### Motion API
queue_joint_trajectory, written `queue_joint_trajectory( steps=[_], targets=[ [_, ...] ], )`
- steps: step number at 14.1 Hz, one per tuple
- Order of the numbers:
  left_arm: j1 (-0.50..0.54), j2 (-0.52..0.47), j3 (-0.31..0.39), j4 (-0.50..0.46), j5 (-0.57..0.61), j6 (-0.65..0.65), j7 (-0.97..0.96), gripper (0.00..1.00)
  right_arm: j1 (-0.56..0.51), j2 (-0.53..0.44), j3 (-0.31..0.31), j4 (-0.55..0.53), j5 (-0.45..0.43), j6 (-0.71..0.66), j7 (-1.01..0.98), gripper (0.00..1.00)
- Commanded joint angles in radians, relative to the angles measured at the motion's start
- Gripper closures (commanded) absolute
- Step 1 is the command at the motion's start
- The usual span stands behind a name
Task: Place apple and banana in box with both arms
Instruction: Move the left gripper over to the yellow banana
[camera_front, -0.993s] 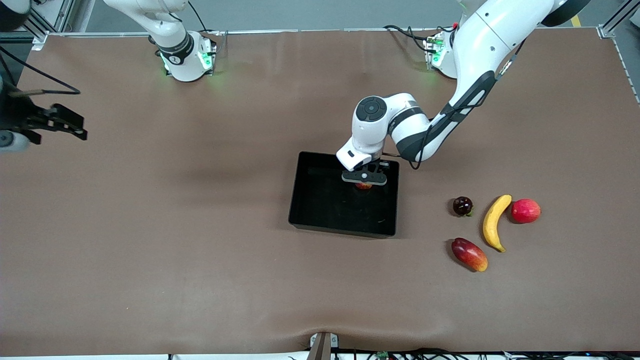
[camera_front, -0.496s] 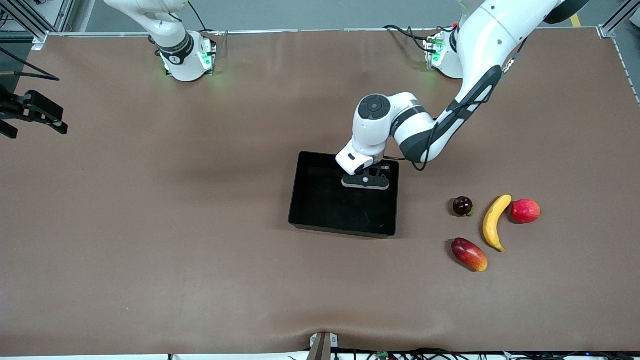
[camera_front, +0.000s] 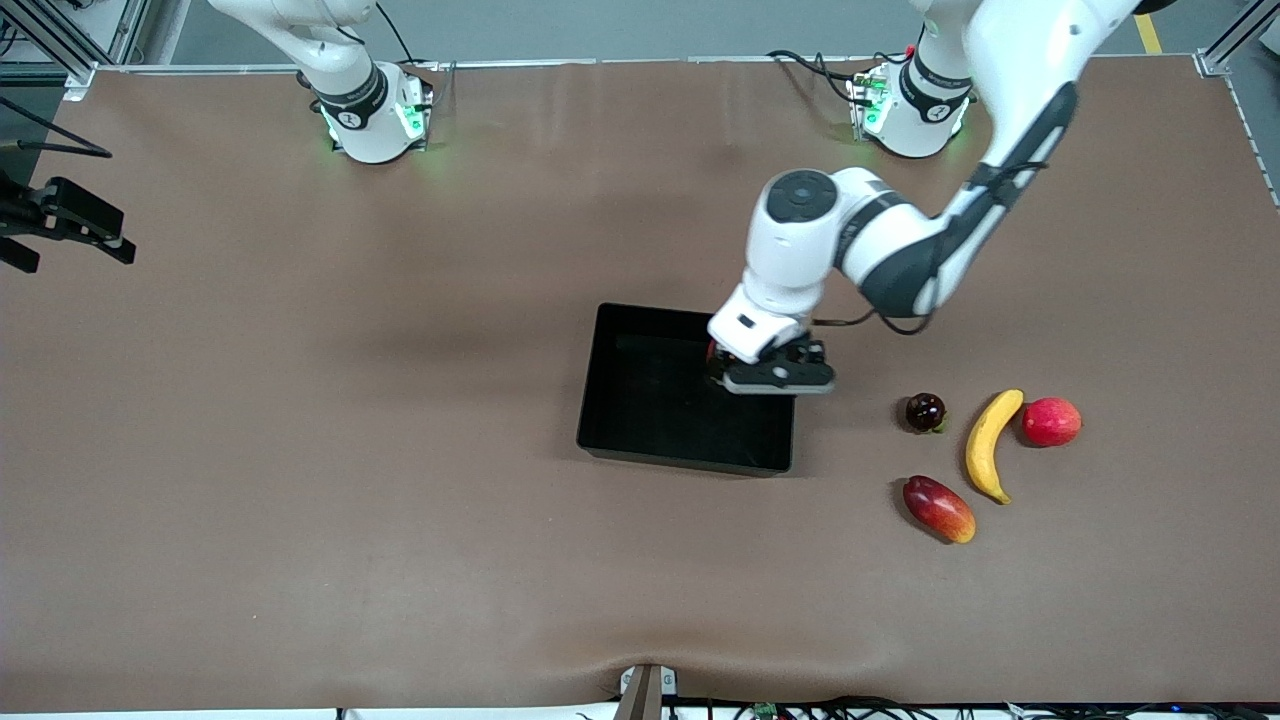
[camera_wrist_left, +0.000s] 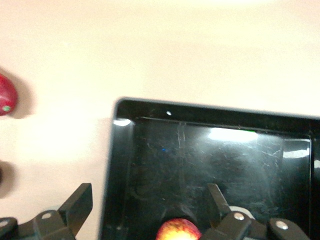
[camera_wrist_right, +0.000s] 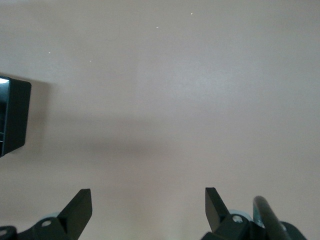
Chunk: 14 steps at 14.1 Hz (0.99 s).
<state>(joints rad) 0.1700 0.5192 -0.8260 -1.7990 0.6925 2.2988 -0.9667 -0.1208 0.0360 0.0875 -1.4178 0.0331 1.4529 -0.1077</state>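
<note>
The apple lies on the floor of the black box, close to the wall at the left arm's end; in the front view the left hand hides most of it. My left gripper hangs open and empty over that wall, with the apple apart from its fingers. The banana lies on the table toward the left arm's end. My right gripper is open and empty above bare table at the right arm's end.
Around the banana lie a dark maroon round fruit, an evenly pinkish-red round fruit and an oval red fruit with a yellow-orange tip, the last also in the left wrist view. A box corner shows in the right wrist view.
My left gripper has risen and moved from over the apple to the box wall at the left arm's end, leaving the apple in the box. My right gripper has barely moved.
</note>
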Motion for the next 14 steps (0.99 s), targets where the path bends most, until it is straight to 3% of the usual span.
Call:
queue_joint_trajectory(
  steps=[1,4,11,14],
  targets=[
    [0.168,-0.007,-0.106,0.01,-0.056,-0.048,0.118,0.0,-0.027,-0.002,0.011,0.008,0.027,-0.017,-0.012,0.0],
    [0.302,-0.007,-0.168,0.006,-0.059,-0.134,0.25,0.0,-0.026,-0.002,0.011,0.005,0.03,-0.02,-0.01,0.0],
    [0.505,0.061,-0.159,-0.025,-0.03,-0.171,0.675,0.0,-0.022,-0.001,0.017,0.002,0.021,-0.016,-0.014,0.0],
    [0.575,0.142,-0.148,-0.026,0.054,-0.144,0.813,0.0,-0.017,-0.001,0.017,0.002,0.021,-0.014,-0.014,0.0]
  ],
)
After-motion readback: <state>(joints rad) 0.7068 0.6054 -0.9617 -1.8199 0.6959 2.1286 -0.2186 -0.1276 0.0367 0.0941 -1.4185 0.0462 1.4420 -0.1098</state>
